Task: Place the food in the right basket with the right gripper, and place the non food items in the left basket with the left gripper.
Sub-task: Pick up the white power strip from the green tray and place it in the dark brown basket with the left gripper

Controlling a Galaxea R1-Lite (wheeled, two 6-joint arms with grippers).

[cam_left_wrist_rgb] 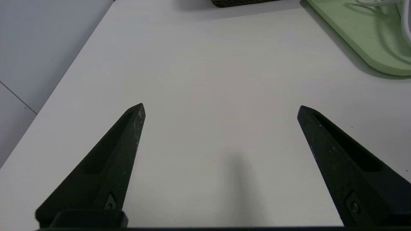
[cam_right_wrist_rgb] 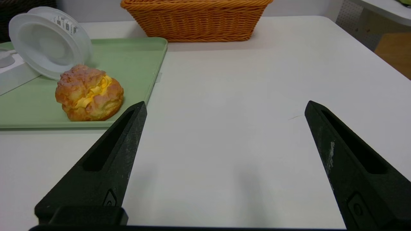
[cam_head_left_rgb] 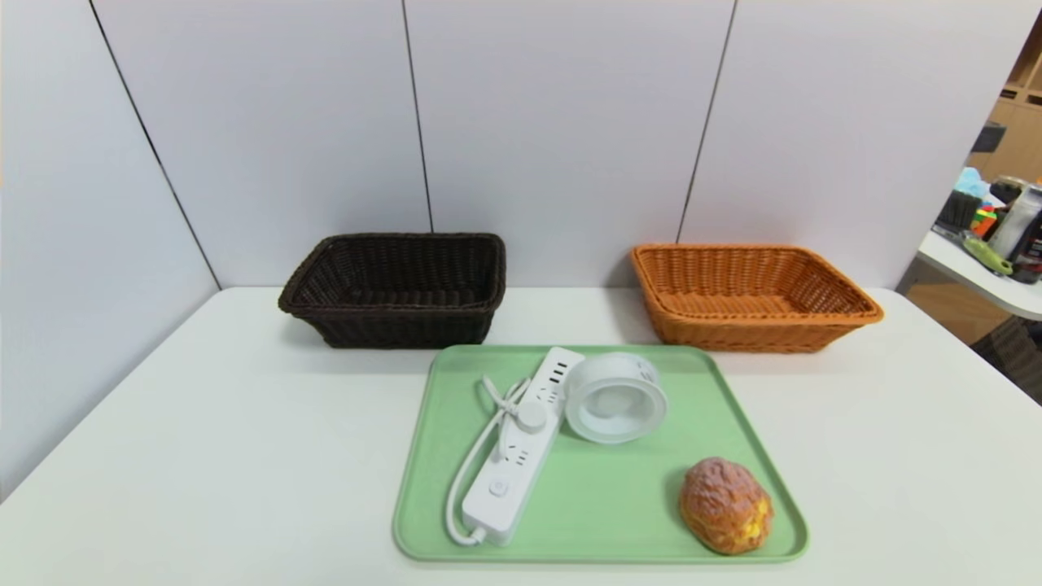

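A green tray (cam_head_left_rgb: 619,509) lies at the table's front middle. On it are a cream puff (cam_head_left_rgb: 725,505) (cam_right_wrist_rgb: 89,93) at the front right, a white power strip (cam_head_left_rgb: 521,452) with its cable on the left, and a white bowl tipped against the strip. The dark basket (cam_head_left_rgb: 396,286) stands at the back left, the orange basket (cam_head_left_rgb: 749,297) (cam_right_wrist_rgb: 196,19) at the back right. My left gripper (cam_left_wrist_rgb: 221,107) hovers open over bare table left of the tray (cam_left_wrist_rgb: 362,35). My right gripper (cam_right_wrist_rgb: 224,104) is open over bare table right of the tray (cam_right_wrist_rgb: 135,57). Neither arm shows in the head view.
Grey wall panels close off the back and left of the white table (cam_head_left_rgb: 203,456). A second table with bottles and clutter (cam_head_left_rgb: 997,236) stands beyond the right edge. Open tabletop lies on both sides of the tray.
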